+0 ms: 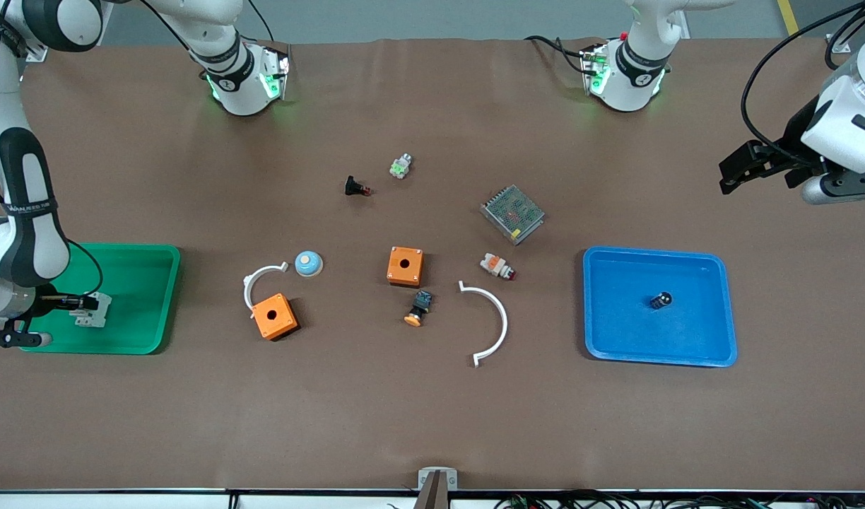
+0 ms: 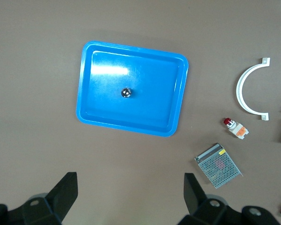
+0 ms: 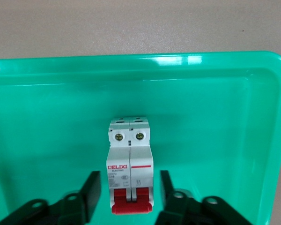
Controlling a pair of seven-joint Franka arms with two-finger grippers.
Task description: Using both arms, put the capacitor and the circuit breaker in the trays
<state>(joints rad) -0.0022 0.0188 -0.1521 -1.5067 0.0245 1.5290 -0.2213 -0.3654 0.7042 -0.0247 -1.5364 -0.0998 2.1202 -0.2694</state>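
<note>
The capacitor (image 1: 661, 300), a tiny black cylinder with a silvery end, lies inside the blue tray (image 1: 722, 353); it also shows in the left wrist view (image 2: 126, 93). My left gripper (image 1: 731, 172) is open and empty, held high over bare table toward the left arm's end, apart from the blue tray (image 2: 86, 112). The circuit breaker (image 1: 93, 309), white-grey with red levers, rests on the floor of the green tray (image 1: 157, 297). My right gripper (image 3: 130, 194) is low in the green tray (image 3: 253, 117), its open fingers (image 3: 91, 192) on either side of the breaker's (image 3: 129, 159) lever end, with gaps.
Mid-table lie two orange boxes (image 1: 405, 266) (image 1: 275, 316), two white arcs (image 1: 264, 279) (image 1: 490, 322), a mesh-covered metal box (image 1: 512, 213), a white-and-orange button (image 1: 497, 266), an orange-capped black button (image 1: 419, 309), a red-tipped black button (image 1: 357, 187), a blue dome (image 1: 309, 264) and a small white-green part (image 1: 401, 166).
</note>
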